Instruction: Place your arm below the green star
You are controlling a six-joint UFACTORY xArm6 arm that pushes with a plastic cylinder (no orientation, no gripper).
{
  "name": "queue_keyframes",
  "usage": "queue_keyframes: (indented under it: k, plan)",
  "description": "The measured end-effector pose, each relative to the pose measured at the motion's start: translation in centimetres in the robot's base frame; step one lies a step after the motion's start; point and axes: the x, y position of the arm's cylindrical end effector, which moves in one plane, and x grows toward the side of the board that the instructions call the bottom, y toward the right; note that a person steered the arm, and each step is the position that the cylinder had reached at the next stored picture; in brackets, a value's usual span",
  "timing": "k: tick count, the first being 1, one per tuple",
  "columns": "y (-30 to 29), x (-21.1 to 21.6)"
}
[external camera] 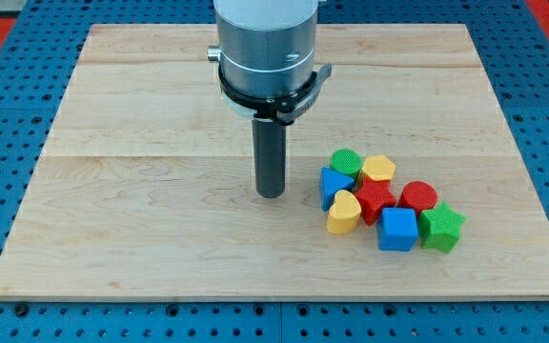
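Observation:
The green star lies at the right end of a cluster of blocks, right of the board's middle, next to a blue cube and below a red cylinder. My tip rests on the wooden board near its middle. It stands well to the left of the star and slightly higher in the view, with the whole cluster between them. It touches no block.
The cluster also holds a green cylinder, a yellow hexagon, a blue triangle, a red star and a yellow heart. A blue pegboard surrounds the board.

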Motion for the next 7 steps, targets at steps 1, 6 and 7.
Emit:
queue_keyframes:
  k: [1, 6, 7]
  plan:
    - [0.0, 0.0]
    - [-0.2, 12.5]
    - [4.0, 12.5]
